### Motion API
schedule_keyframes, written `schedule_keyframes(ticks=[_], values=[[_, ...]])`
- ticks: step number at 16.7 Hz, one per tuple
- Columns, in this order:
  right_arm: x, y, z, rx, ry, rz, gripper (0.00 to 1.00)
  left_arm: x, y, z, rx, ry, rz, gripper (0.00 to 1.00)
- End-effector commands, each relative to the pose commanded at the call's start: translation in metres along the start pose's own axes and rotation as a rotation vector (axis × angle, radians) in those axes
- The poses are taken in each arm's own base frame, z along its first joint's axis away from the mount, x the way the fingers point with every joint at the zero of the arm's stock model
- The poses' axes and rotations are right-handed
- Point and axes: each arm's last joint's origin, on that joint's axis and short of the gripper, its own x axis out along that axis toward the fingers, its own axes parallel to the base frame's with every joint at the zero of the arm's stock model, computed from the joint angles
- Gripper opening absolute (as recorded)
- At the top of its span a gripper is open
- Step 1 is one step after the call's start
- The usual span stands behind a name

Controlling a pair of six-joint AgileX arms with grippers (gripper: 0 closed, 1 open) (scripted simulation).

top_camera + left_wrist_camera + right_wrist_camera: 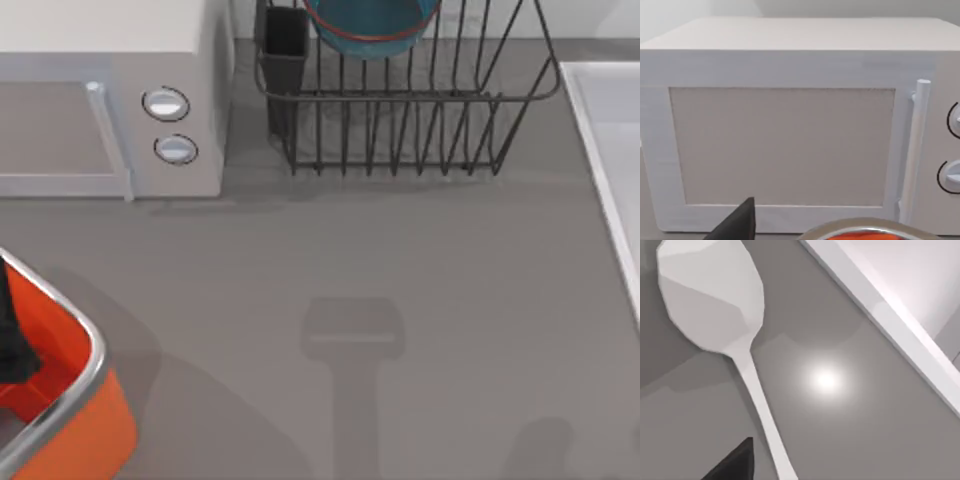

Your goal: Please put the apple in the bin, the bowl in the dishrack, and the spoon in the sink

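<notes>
The teal-blue bowl with its orange-brown rim band stands inside the dark wire dishrack at the back. The pale grey spoon lies close to the sink's raised rim, and a dark tip of my right gripper is beside its handle. The sink runs along the table's right side. My left gripper hangs over the orange bin, whose silver rim also appears in the left wrist view. The apple is out of view.
A white microwave with two round knobs stands at the back left, and its door faces the left wrist camera. A black cutlery cup sits at the dishrack's left corner. Arm shadows fall on the grey tabletop.
</notes>
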Motion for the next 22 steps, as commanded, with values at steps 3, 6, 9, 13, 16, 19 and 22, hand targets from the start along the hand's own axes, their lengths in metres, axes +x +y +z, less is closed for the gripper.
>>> schedule_keyframes(ticks=[3, 6, 9, 13, 16, 19, 22], values=[[0.011, -0.020, -0.002, -0.168, 0.103, 0.204, 1.00, 0.000, 0.000, 0.000, 0.000, 0.000, 0.000, 1.00], [0.019, -0.038, -0.006, -0.265, 0.143, 0.363, 1.00, 0.000, 0.000, 0.000, 0.000, 0.000, 0.000, 1.00], [0.022, -0.048, -0.008, -0.298, 0.154, 0.438, 1.00, 0.000, 0.000, 0.000, 0.000, 0.000, 0.000, 1.00], [0.022, -0.048, -0.009, -0.299, 0.154, 0.442, 1.00, 0.000, 0.000, 0.000, 0.000, 0.000, 0.000, 1.00], [0.026, -0.046, -0.009, -0.300, 0.154, 0.444, 1.00, 0.000, 0.000, 0.000, 0.000, 0.000, 0.000, 1.00], [0.048, -0.040, -0.013, -0.297, 0.156, 0.449, 1.00, 0.000, 0.000, 0.000, 0.000, 0.000, 0.000, 1.00], [0.079, -0.030, -0.019, -0.299, 0.152, 0.429, 1.00, 0.000, 0.000, 0.000, 0.000, 0.000, 0.000, 1.00]])
